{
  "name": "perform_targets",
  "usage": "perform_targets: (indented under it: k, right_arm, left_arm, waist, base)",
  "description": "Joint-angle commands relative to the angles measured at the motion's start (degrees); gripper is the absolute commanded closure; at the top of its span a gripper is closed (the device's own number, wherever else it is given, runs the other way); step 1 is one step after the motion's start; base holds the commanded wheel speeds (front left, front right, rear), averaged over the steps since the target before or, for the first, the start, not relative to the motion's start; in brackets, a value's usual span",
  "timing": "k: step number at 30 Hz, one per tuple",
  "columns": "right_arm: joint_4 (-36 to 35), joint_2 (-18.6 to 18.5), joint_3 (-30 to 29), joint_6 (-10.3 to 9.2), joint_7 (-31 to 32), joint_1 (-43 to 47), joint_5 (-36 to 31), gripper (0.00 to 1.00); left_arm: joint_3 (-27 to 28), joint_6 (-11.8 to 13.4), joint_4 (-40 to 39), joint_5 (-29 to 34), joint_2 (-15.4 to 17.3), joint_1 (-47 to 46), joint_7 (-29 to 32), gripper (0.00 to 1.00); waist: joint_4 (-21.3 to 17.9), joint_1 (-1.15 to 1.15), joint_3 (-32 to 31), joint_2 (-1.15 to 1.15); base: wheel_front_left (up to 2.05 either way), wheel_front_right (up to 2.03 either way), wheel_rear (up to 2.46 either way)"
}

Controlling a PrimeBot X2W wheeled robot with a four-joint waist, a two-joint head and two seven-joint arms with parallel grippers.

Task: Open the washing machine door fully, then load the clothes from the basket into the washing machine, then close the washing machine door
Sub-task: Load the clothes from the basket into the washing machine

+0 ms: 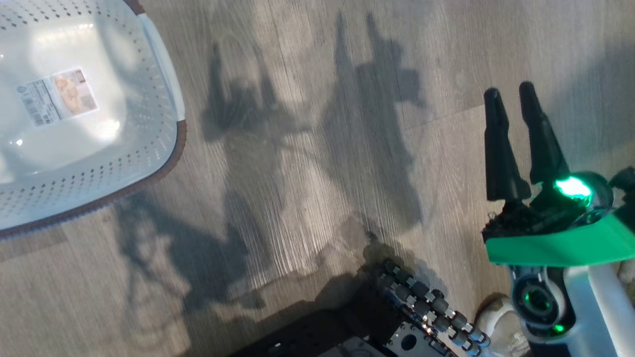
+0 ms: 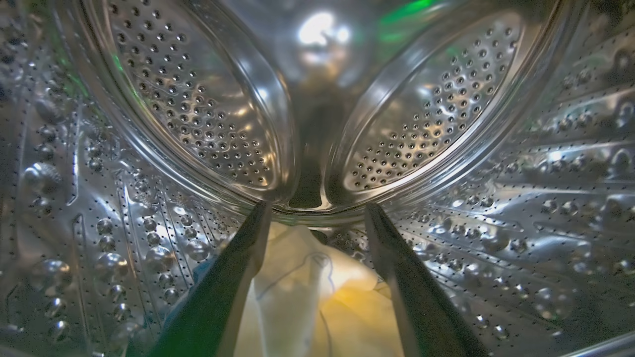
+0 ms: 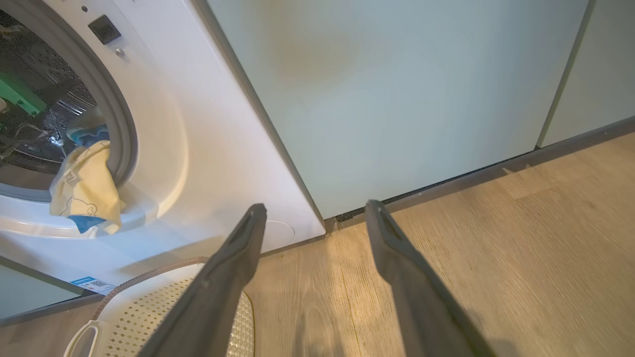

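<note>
One soft, light bundle of clothes (image 3: 84, 188) droops over the washing machine (image 3: 208, 163) lip, seemingly half out; left jaws and right jaws gape empty; pinch a bunched fold.

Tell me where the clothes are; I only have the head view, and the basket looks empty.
Observer: The clothes lie inside the steel drum, between the left gripper's open fingers.
Operator: Fully inside?
Observer: No. The right wrist view shows a cream fold draped out over the grey gasket.
Operator: What faces the right gripper?
Observer: The foot of the pale cabinet beside the washing machine.
</note>
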Motion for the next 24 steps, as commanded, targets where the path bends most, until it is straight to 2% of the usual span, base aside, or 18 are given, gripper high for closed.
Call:
perform_targets:
  k: [1, 7, 13, 24]
  right_arm:
    - [-1.17, -0.68, -0.01, 0.25, -0.38, 0.50, -0.73, 0.00]
    - [0.03, -0.68, -1.88, 0.25, -0.38, 0.50, -3.03, 0.00]
    - [1.05, -0.68, -3.85, 0.25, -0.38, 0.90, -5.58, 0.00]
    - [3.60, -0.68, -6.84, 0.25, -0.38, 2.52, -10.47, 0.00]
  left_arm:
    - [0.50, 0.61, -2.84, -1.17, 1.31, 1.43, -0.36, 0.00]
    - [1.95, 2.39, -6.85, -4.14, 0.85, 10.12, -2.19, 0.00]
    - [2.96, 5.74, -15.14, -6.40, 0.72, 22.43, -5.08, 0.00]
    - [4.13, 15.57, -39.55, -8.23, 0.92, 48.30, -10.26, 0.00]
  waist:
    - [0.47, 0.00, -0.86, 0.00]
    - [3.07, 0.00, -3.75, 0.00]
    - [5.86, 0.00, -7.17, 0.00]
    - [11.08, 0.00, -14.30, 0.00]
  base:
    - [0.00, 0.00, 0.00]
    - [0.00, 0.00, 0.00]
    - [0.00, 0.00, 0.00]
    - [0.00, 0.00, 0.00]
